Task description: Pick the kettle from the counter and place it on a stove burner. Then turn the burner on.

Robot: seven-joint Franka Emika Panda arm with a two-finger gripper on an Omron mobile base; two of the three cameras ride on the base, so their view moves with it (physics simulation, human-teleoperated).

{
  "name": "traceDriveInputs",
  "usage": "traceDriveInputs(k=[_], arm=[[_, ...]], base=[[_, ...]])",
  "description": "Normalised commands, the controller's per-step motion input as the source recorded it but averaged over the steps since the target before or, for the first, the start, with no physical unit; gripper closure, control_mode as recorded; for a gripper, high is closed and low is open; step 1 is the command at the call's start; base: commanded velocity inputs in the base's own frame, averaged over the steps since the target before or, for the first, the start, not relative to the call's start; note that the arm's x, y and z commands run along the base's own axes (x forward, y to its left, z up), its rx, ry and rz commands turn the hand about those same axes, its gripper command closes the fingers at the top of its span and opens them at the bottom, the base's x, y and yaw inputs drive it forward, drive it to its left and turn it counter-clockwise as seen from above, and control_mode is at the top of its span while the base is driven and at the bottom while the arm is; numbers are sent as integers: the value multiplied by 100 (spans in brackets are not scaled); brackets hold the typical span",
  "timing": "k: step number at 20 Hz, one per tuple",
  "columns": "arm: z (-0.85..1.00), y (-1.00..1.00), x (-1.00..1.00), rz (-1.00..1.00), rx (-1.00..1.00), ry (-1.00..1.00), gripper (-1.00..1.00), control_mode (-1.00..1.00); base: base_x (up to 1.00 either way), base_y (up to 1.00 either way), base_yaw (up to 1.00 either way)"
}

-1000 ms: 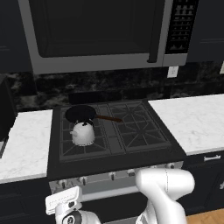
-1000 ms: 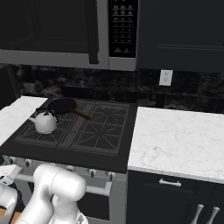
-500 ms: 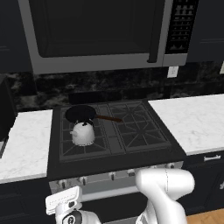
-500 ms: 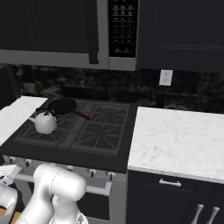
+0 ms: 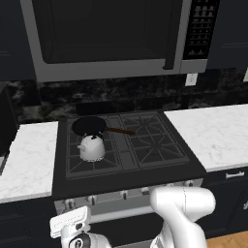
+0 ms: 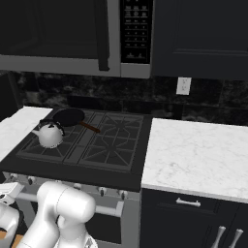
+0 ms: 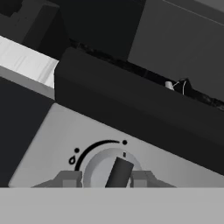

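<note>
Kettle (image 5: pixel 91 147) sits upright on the front-left stove burner (image 5: pixel 92 157), lid on, contents hidden. Frying pan (image 5: pixel 89 125) lies just behind it at twelve o'clock, its inside dark, handle pointing toward three. Gripper (image 7: pixel 105 178) jaws stand narrowly apart, flanking the dark bar of a round knob (image 7: pixel 114 171) on the grey stove front.

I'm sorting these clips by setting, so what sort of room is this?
A home kitchen, rendered. A black gas cooktop carries a kettle and a frying pan, a microwave hangs above, and white marble counters flank the stove.
</note>
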Motion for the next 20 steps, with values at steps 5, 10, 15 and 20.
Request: traceDriveInputs(k=[5,10,15,20], arm=[[-2,4,0,0,-15,0,100,-100],[-12,20,0,0,-32,6,100,-100],[-22,27,0,0,-41,14,100,-100],[-20,29,0,1,-45,24,100,-100]], base=[[0,0,0],[0,0,0],[0,0,0],[0,0,0]])
